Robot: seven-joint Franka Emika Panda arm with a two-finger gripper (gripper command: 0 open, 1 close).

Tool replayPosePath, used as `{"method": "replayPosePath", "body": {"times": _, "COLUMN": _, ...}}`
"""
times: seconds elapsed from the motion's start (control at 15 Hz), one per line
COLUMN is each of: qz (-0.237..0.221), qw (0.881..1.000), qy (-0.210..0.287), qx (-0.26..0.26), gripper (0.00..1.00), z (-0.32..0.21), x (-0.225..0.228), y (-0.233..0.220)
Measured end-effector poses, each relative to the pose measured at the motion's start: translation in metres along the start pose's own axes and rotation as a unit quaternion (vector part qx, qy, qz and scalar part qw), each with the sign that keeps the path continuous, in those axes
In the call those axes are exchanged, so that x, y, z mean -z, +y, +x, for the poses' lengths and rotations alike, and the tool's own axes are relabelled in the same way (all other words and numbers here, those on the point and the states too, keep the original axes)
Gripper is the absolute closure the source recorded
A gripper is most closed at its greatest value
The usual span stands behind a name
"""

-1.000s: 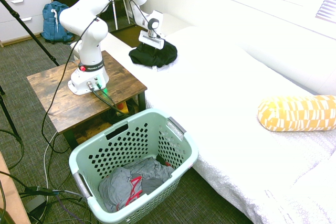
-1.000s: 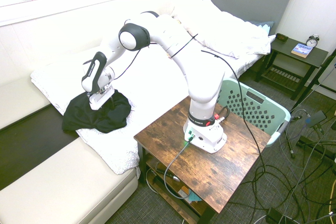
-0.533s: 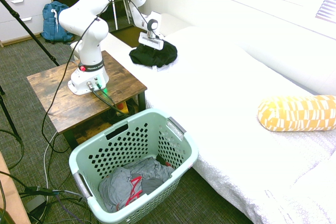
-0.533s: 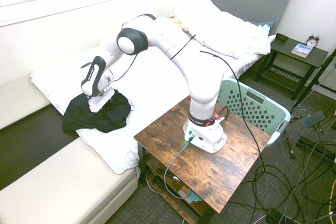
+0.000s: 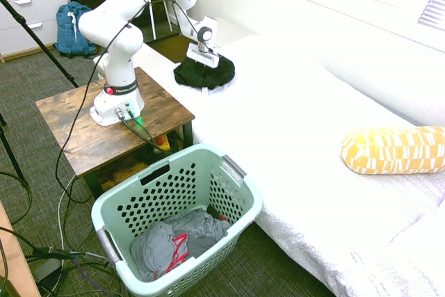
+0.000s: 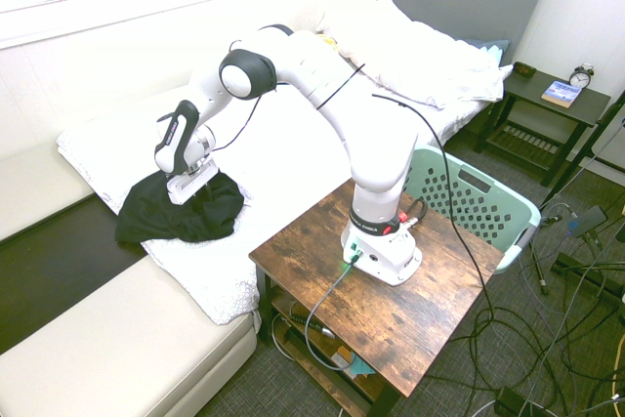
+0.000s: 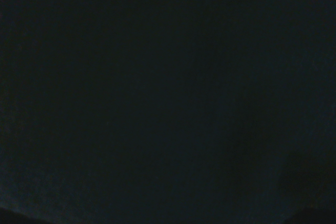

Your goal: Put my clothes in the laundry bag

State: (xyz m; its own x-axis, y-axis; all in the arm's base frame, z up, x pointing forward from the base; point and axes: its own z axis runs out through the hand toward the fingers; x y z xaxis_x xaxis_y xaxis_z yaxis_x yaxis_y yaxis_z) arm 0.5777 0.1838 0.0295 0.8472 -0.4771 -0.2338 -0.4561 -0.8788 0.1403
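Note:
The clothes (image 5: 206, 74), a black crumpled garment, lie on the white bed near its foot end, also seen in the second exterior view (image 6: 179, 214). My gripper (image 5: 202, 62) points down and is pressed into the top of the garment (image 6: 192, 188). Dark fabric (image 7: 168, 98) fills the whole wrist view. The laundry bag (image 5: 241, 173), a pale mint-green perforated basket, stands on the floor beside the bed, in front of the wooden table, and shows behind the arm's base (image 6: 488, 204).
Grey clothes with red trim (image 5: 174, 243) lie in the basket. The arm stands on a wooden side table (image 5: 73, 133). A yellow patterned pillow (image 5: 393, 149) lies on the bed (image 5: 299, 123). A blue backpack (image 5: 69, 29) sits by the drawers.
The wrist has shifted and tilted slightly over the black garment while staying pressed into it. The garment stays on the bed.

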Motion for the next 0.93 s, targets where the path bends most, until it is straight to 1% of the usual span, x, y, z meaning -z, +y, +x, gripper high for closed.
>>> {"method": "replayPosePath", "body": {"times": 0.33, "qz": 0.028, "qw": 0.999, "qy": -0.017, "qx": -0.040, "gripper": 1.00, "z": 0.015, "x": 0.006, "y": 0.013}}
{"method": "replayPosePath", "body": {"times": 0.47, "qz": 0.051, "qw": 0.997, "qy": -0.024, "qx": -0.055, "gripper": 1.00, "z": 0.021, "x": 0.019, "y": 0.015}}
{"method": "replayPosePath", "body": {"times": 0.53, "qz": 0.071, "qw": 0.995, "qy": -0.030, "qx": -0.061, "gripper": 1.00, "z": 0.024, "x": 0.030, "y": 0.014}}
{"method": "replayPosePath", "body": {"times": 0.67, "qz": 0.117, "qw": 0.989, "qy": -0.053, "qx": -0.069, "gripper": 1.00, "z": 0.031, "x": 0.062, "y": 0.014}}
{"method": "replayPosePath", "body": {"times": 0.8, "qz": 0.150, "qw": 0.982, "qy": -0.087, "qx": -0.069, "gripper": 1.00, "z": 0.043, "x": 0.107, "y": 0.025}}
{"method": "replayPosePath", "body": {"times": 0.93, "qz": 0.152, "qw": 0.979, "qy": -0.128, "qx": -0.045, "gripper": 1.00, "z": 0.052, "x": 0.159, "y": 0.051}}
